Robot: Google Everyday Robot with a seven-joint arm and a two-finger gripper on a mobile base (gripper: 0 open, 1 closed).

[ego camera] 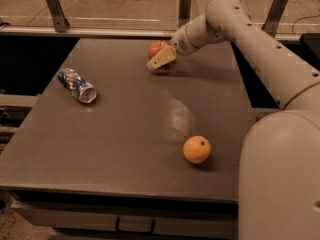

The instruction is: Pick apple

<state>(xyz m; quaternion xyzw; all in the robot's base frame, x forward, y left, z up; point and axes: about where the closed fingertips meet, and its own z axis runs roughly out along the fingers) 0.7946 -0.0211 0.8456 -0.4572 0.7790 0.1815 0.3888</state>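
Observation:
The red apple [156,48] sits on the dark grey table [125,129] near its far edge, a little right of centre. My gripper [160,60] reaches in from the right and is right at the apple, its pale finger lying across the apple's front right side. The apple's lower right part is hidden behind the gripper. I cannot tell whether the finger touches the apple.
A uniformly orange round fruit [196,149] lies at the front right of the table. A crushed blue and white can [76,85] lies on its side at the left. My white arm [250,34] spans the right side. A rail runs behind the table's far edge.

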